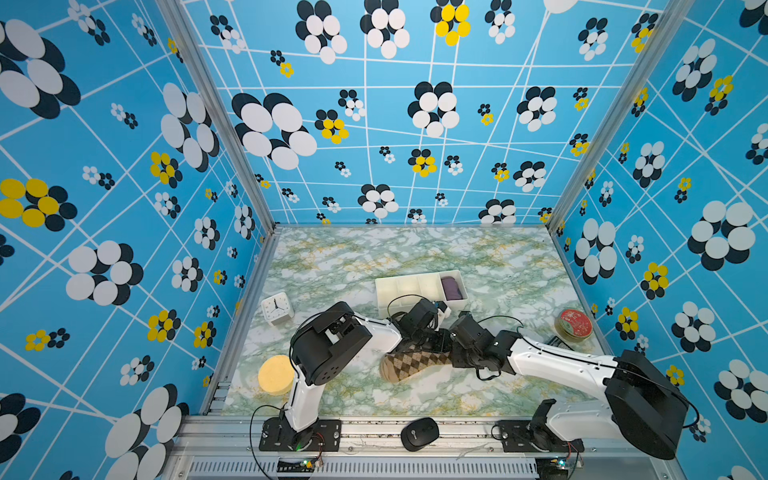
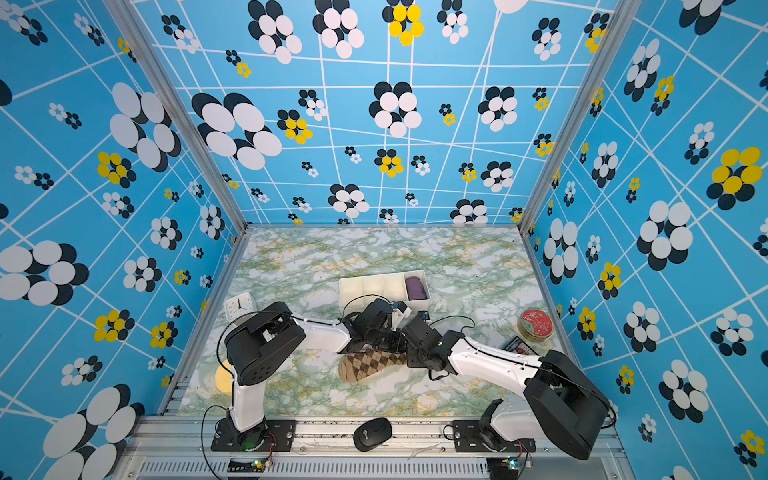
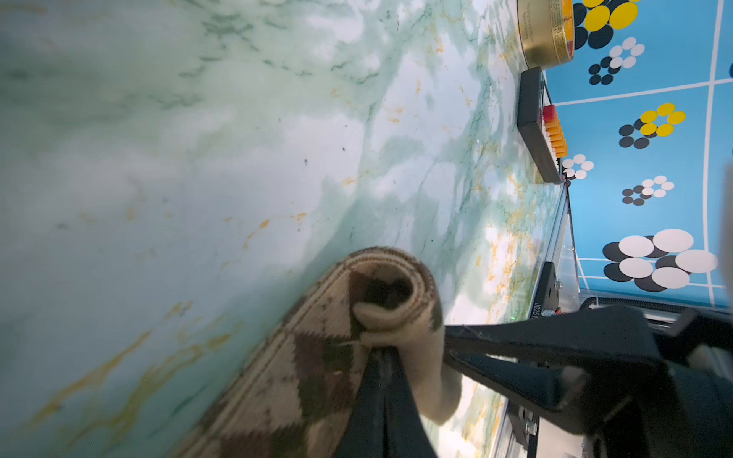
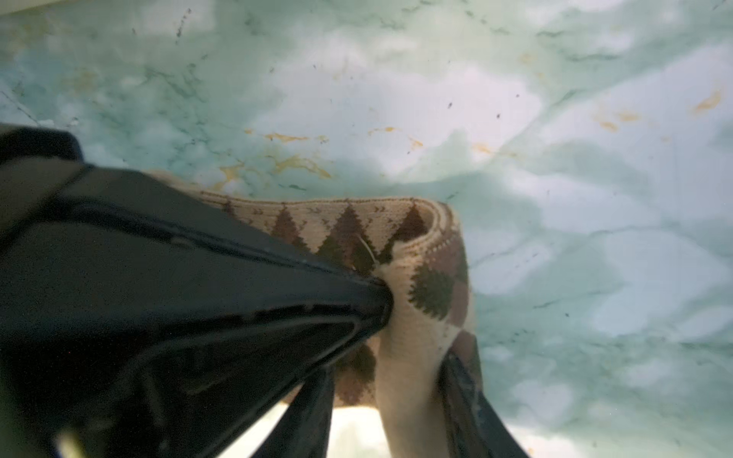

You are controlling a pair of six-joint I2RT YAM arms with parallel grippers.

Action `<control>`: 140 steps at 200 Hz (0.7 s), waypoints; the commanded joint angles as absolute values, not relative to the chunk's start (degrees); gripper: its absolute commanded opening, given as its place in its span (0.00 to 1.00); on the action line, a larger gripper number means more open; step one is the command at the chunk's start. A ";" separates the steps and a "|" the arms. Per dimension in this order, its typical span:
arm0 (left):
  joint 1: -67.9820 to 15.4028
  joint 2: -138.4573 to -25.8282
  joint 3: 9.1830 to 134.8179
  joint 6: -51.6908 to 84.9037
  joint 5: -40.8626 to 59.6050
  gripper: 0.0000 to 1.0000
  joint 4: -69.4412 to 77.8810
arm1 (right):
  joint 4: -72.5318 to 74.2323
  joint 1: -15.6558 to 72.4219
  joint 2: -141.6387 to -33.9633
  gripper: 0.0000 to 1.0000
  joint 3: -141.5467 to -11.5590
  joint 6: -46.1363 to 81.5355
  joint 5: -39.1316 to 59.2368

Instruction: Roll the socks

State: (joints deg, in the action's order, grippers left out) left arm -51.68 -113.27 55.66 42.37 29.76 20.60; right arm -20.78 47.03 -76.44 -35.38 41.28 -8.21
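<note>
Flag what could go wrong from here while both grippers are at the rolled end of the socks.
1. The socks are rolled only loosely, with an open core. If the left gripper lets go, the roll may uncurl.
2. Both grippers are at the same end, very close together, so they could collide as the roll advances.
3. The white tray sits just behind the two wrists, and a wrist might nudge it.
</note>
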 commanded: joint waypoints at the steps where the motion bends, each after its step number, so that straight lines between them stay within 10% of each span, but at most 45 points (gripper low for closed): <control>1: -54.05 -115.21 57.48 39.74 32.31 0.05 14.82 | -16.70 46.19 -75.25 0.47 -36.71 41.55 -8.25; 140: -53.00 -113.20 54.89 39.98 30.31 0.05 16.94 | -20.80 44.77 -69.05 0.53 -36.15 40.72 -11.23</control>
